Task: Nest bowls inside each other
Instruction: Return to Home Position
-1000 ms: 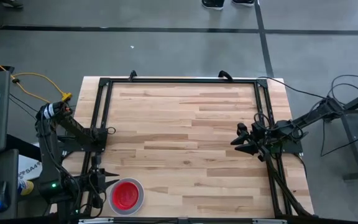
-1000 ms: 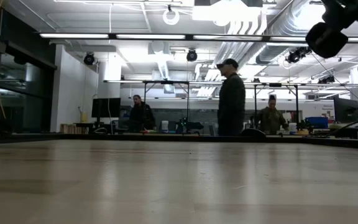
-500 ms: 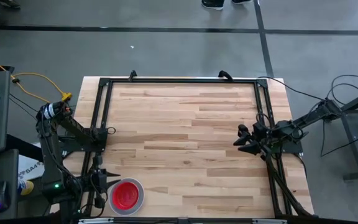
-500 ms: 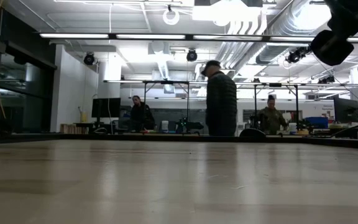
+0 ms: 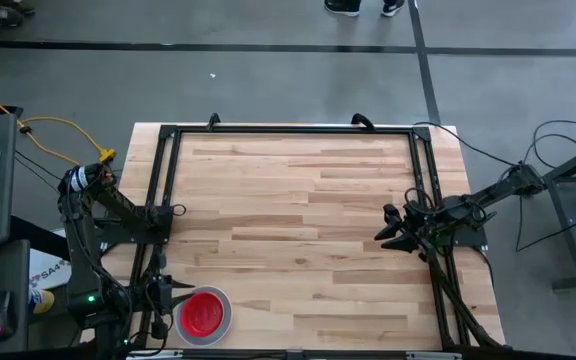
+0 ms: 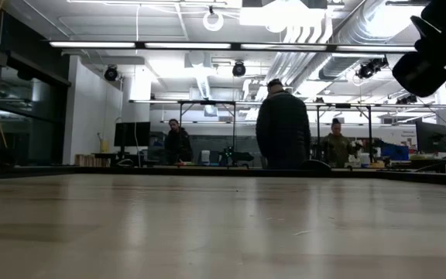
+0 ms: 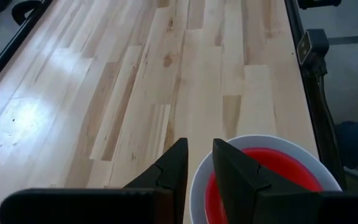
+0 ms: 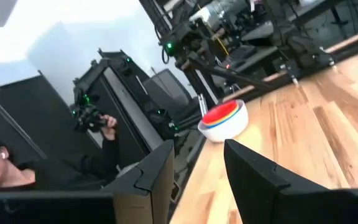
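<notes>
Wood table [image 5: 298,200], one stack on it. The left arm [image 5: 118,205] is folded at the left edge and the right arm [image 5: 468,208] is tucked at the right edge. Both are off the work area, which reads as a park pose. The bowls [image 5: 205,315] sit nested at the front-left corner: white outside, red-pink on top, yellow and blue rims between them in the right wrist view. Purple isn't visible, probably buried underneath. Nesting looks done. The left gripper [image 7: 199,149] hangs just beside the stack, jaws a narrow gap, empty. The right gripper [image 8: 197,155] is well apart across the table, jaws wider, empty.
</notes>
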Robot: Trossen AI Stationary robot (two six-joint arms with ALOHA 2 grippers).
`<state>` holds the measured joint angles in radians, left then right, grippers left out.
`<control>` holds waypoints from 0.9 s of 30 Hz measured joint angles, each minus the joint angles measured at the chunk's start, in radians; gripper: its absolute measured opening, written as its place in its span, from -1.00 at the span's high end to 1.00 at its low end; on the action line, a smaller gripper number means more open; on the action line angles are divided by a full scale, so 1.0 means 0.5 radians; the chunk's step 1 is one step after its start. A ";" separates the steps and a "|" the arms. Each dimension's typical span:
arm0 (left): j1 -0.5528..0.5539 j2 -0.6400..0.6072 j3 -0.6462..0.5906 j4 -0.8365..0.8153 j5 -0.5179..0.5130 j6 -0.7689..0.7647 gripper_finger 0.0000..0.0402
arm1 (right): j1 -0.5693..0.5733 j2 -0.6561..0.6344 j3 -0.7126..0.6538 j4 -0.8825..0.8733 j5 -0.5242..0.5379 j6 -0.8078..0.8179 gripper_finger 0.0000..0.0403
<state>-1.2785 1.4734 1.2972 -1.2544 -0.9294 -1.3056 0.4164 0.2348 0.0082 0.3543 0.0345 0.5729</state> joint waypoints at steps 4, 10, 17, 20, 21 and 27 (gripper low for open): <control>0.000 0.000 0.000 0.005 0.000 0.001 0.63 | 0.000 -0.091 -0.001 -0.159 -0.022 0.002 0.33; 0.000 0.000 0.001 0.016 0.001 0.001 0.63 | 0.000 -0.289 -0.002 -0.399 0.055 0.015 0.33; 0.000 0.000 0.001 0.088 0.000 0.061 0.63 | 0.000 -0.455 -0.002 -0.620 0.055 0.007 0.33; 0.000 0.000 0.002 0.125 -0.001 0.105 0.63 | 0.000 -0.455 -0.004 -0.636 0.063 0.003 0.33; 0.000 0.000 0.002 0.125 -0.001 0.105 0.63 | -0.001 -0.446 -0.004 -0.638 0.064 -0.008 0.33; 0.001 0.000 0.002 0.161 -0.001 0.130 0.63 | 0.000 -0.434 -0.005 -0.661 0.004 -0.108 0.33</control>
<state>-1.2781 1.4734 1.2984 -1.1738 -0.9301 -1.2407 0.4164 0.0177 0.0059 0.0240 0.0366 0.5189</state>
